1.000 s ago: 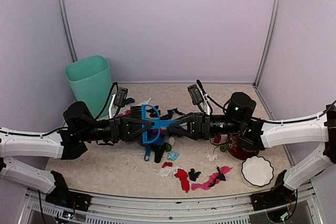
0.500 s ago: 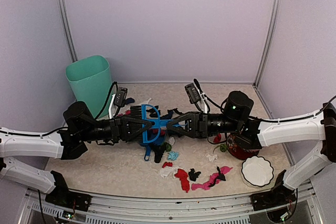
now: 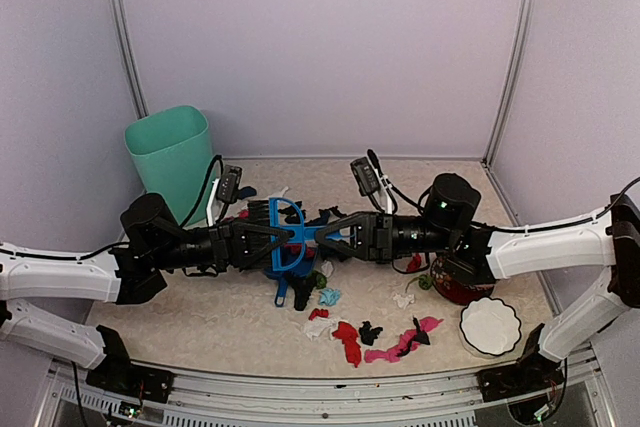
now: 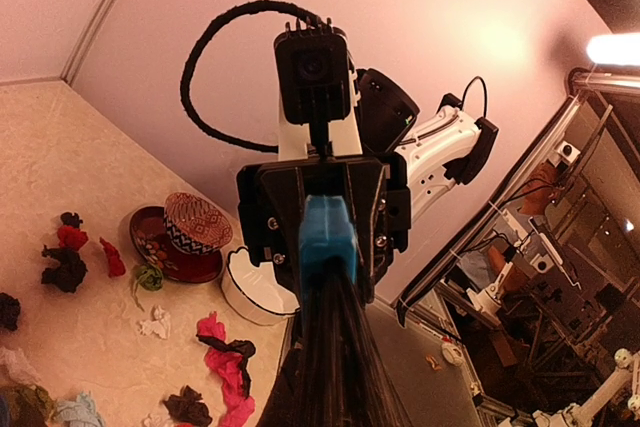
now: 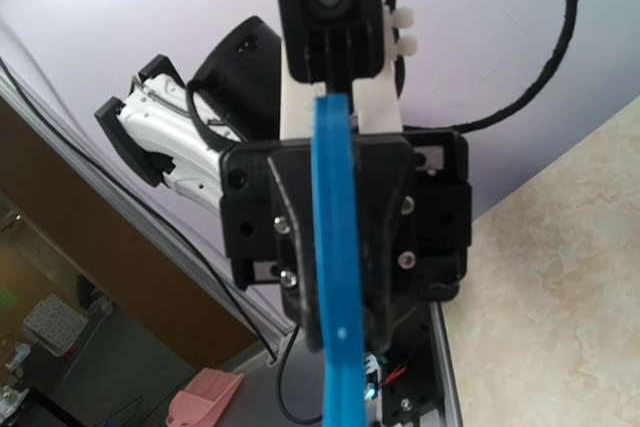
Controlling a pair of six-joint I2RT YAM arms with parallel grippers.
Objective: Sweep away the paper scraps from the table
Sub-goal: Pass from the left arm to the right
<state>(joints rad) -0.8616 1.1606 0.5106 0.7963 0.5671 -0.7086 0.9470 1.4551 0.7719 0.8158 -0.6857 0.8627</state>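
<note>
Hardly any of the job looks done. The left tool [image 3: 268,243] and the right tool [image 3: 330,238] meet nose to nose over the middle of the surface [image 3: 200,317], with a blue brush caught between them. As far as I can make out, the left tool is clenched on the head of the brush and the right tool is closing on its handle. The brush's dark bristles run back towards the left tool. From where I stand it looks like the brush is being handed across, not put to use.

The paper scraps [image 3: 347,337] lie loose all over. A dark and teal cluster sits directly beneath the two tools, a few bits show just beyond them, and a trail of red, black and pink pieces lies on the near side of the right tool. More lie close to the red bowl [image 3: 455,287] under the right arm. I cannot tell whether anything has landed in the dustpan. The green bin [image 3: 170,152] stands beyond the left tool, and its inside is hidden from me.

So what is left is nearly everything: free the brush, gather the scraps and tip them out.
</note>
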